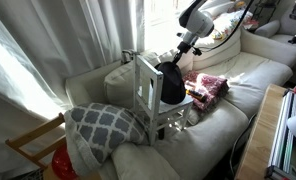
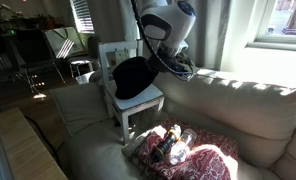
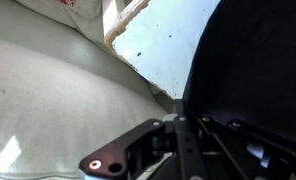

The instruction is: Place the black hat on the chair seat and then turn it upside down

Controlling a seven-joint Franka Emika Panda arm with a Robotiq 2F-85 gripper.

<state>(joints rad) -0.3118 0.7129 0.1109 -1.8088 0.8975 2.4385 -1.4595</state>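
The black hat (image 1: 171, 85) stands on edge on the chair seat (image 2: 143, 103), long axis upright (tool (image 1: 175, 60) closed on it).

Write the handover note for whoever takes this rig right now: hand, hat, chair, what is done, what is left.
Hand: at the upper edge of the black hat; it is shut on it.
Hat: on the chair seat, tilted up on its edge rather than lying flat.
Done: the hat has reached the seat.
Left: probably finish turning it upside down, then let go and back away.
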